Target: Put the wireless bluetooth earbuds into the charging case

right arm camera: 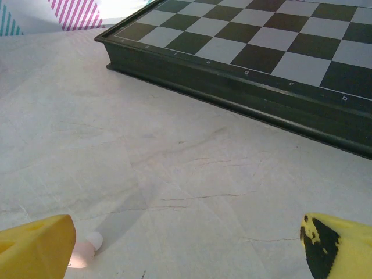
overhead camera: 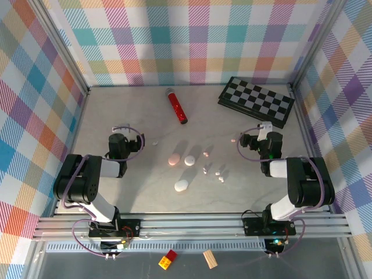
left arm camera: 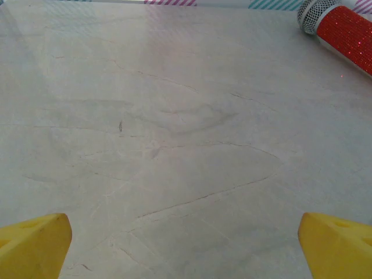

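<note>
From above, the bench (overhead camera: 145, 192) carries three cases (overhead camera: 190, 160) near its middle, with most of the buds (overhead camera: 217, 172) lying loose at 3 to 4 o'clock from them. Two strays matter. The left bud (overhead camera: 155, 143) lies at 3 o'clock from the left hand (overhead camera: 124, 131), apart from it. The right bud (overhead camera: 234, 139) sits near the right hand (overhead camera: 260, 132), at its 9 o'clock. Both hands are spread wide, hold nothing and point toward 12 o'clock. The right arm looks nearer to a bud, so I judge a short shift toward 9 o'clock is what a pick there would need. The buds are too small here to tell their long axes, and I cannot tell whether the cases are open. A mic (overhead camera: 177, 106) and a chessboard (overhead camera: 256, 100) lie at the far side. In the left wrist view the left hand (left arm camera: 186, 241) gapes over bare bench, with the mic (left arm camera: 343, 29) cut off at 1 o'clock. In the right wrist view the right hand (right arm camera: 189, 247) is likewise open, with the chessboard (right arm camera: 244, 64) ahead at 1 o'clock. The right bud (right arm camera: 87, 250) shows at 8 o'clock, just inside the gap and hard by one finger (right arm camera: 38, 247), which partly hides it. They do not touch.
</note>
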